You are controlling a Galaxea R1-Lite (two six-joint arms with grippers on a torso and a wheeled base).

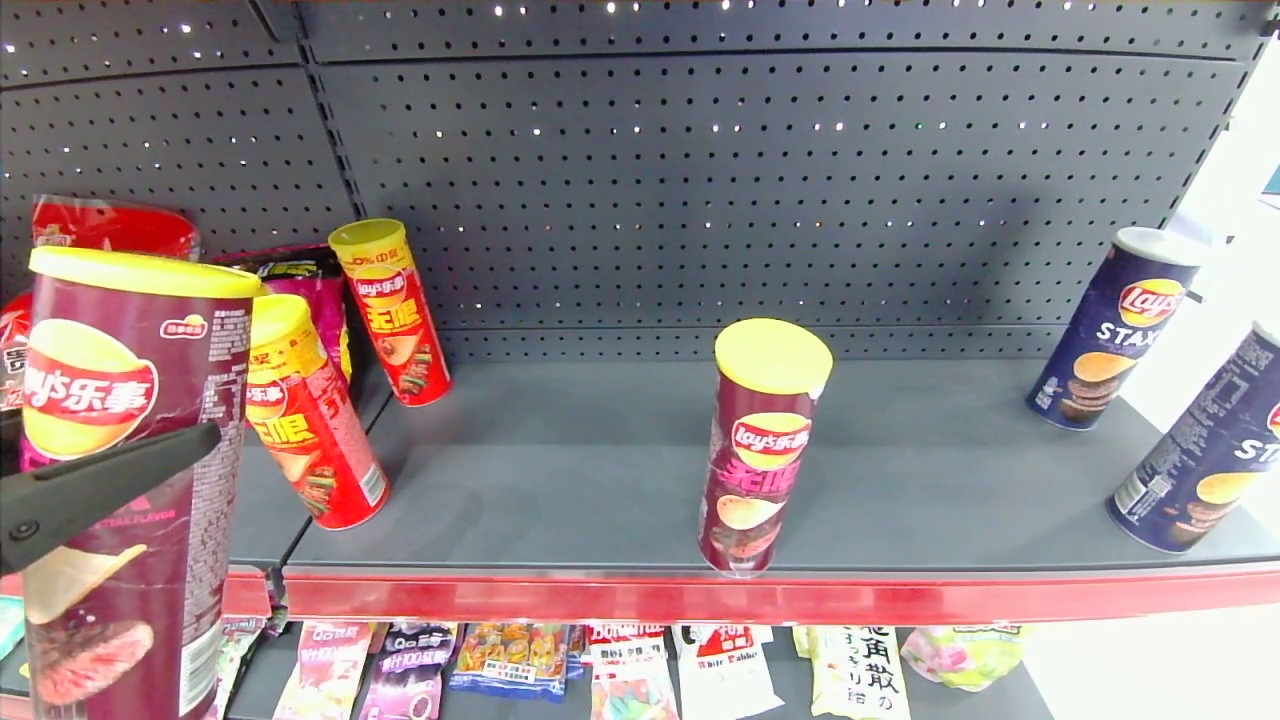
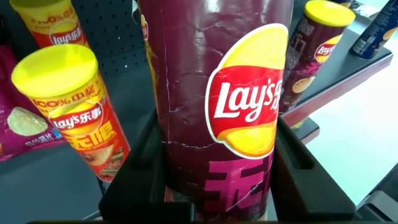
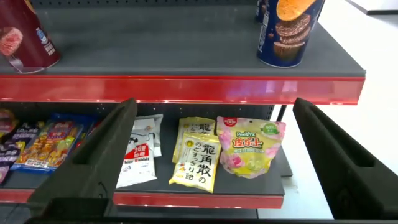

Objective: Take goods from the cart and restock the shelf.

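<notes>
My left gripper is shut on a tall maroon chip can with a yellow lid, held upright at the shelf's left end. That can stands large in the head view's left foreground, with one black finger across its front. A matching maroon can stands at the front edge of the grey shelf, near its middle. My right gripper is open and holds nothing; it hangs in front of the shelf's red lip, facing the lower shelf.
Two red chip cans stand at the shelf's left, snack bags behind them. Two blue cans stand at the right end. Bare shelf lies between the groups. Snack packets lie on the lower shelf.
</notes>
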